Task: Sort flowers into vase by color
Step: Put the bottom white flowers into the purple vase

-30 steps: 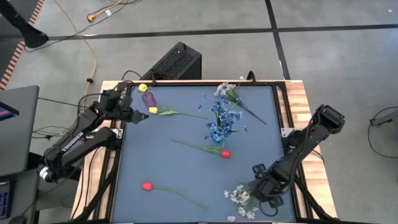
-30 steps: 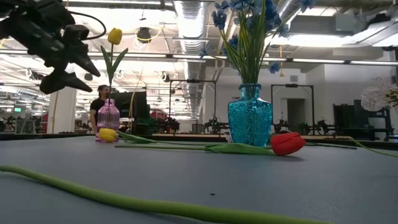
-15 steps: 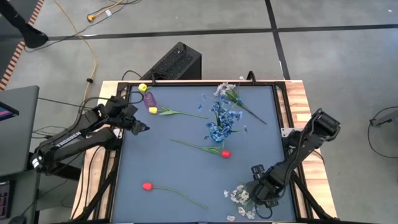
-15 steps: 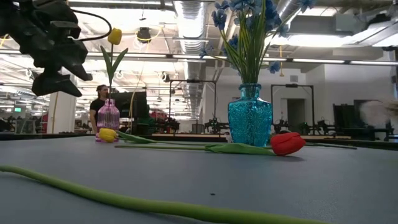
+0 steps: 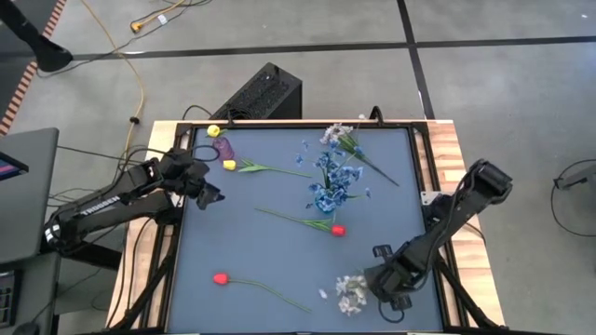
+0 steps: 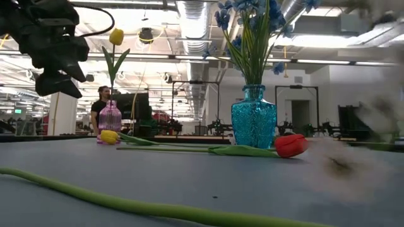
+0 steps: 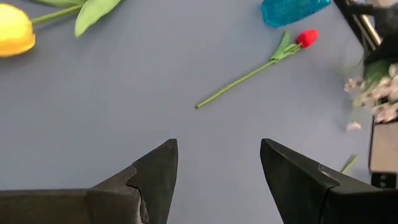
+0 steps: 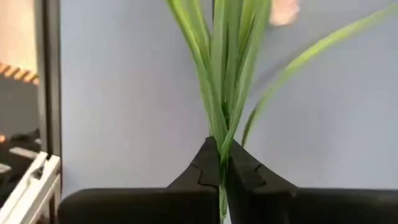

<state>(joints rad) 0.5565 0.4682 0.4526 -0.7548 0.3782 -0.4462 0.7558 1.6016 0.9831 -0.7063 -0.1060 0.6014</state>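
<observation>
Since the earlier frames, right gripper (image 5: 372, 282) had closed on the stems of the white-lavender bunch (image 5: 351, 291) near the table's front right corner; the bunch had shifted slightly toward the table's middle and showed blurred in the low view. Left gripper (image 5: 212, 197) had drawn back from the pink vase (image 5: 222, 147) and stood over the left edge of the blue-grey table (image 5: 251, 247), fingers (image 7: 160, 169) spread apart, holding nothing.

Right wrist view: fingertips pressed together with green stems (image 8: 219, 81) clamped between them.

Flower positions:
- Blue sprigs stood in the blue glass vase (image 5: 324, 197), centre of table.
- One yellow bud (image 6: 116, 36) stood in the pink vase at the back left; a second yellow bud (image 5: 228, 165) lay on the table just beside it.
- Red tulip (image 5: 338, 229) lay just in front of the blue vase.
- Second red tulip (image 5: 221, 277) lay near the front left.
- Another white-lavender bunch (image 5: 337, 136) lay at the back, behind the blue vase.
</observation>
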